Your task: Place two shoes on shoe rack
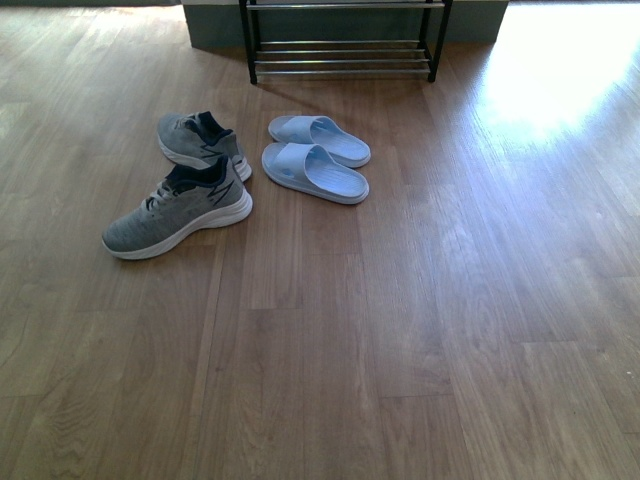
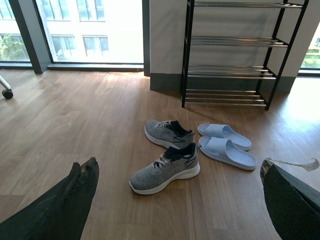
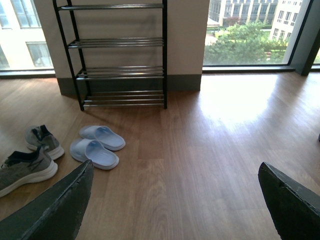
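Two grey knit sneakers lie on the wood floor: the near one on its sole, the far one behind it. Two pale blue slides lie side by side to their right. The shoe rack stands beyond them against the wall, its shelves bare. In the left wrist view the near sneaker, the slides and the rack lie ahead of my open, empty left gripper. My right gripper is open and empty over bare floor, with the slides off to one side.
Large windows run along the wall beside the rack. A chair castor shows at the edge of the left wrist view. Sun glare lies on the floor right of the rack. Neither arm shows in the front view.
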`<state>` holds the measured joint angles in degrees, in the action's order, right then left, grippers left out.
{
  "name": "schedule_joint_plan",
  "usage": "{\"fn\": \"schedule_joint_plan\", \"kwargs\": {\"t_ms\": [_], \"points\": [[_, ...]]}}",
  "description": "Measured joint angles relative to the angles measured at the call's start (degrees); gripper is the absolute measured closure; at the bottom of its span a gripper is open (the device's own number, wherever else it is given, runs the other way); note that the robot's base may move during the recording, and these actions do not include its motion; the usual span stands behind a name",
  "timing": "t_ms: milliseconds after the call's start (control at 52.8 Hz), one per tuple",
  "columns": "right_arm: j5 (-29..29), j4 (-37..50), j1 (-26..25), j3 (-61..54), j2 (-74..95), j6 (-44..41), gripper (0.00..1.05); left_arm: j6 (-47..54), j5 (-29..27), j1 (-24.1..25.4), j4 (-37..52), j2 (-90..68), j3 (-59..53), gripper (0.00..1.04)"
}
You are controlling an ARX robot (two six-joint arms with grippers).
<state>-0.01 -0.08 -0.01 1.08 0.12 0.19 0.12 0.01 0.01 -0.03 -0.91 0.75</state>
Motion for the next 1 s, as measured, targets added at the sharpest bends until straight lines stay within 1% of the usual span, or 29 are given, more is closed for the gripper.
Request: {"fn": "schedule_joint_plan", "kwargs": {"t_ms": [1004], "points": [[0.0, 0.0, 0.0, 0.0, 0.0, 0.0, 0.09, 0.0, 0.0, 0.0, 0.0, 0.0, 0.0, 0.09]]}}
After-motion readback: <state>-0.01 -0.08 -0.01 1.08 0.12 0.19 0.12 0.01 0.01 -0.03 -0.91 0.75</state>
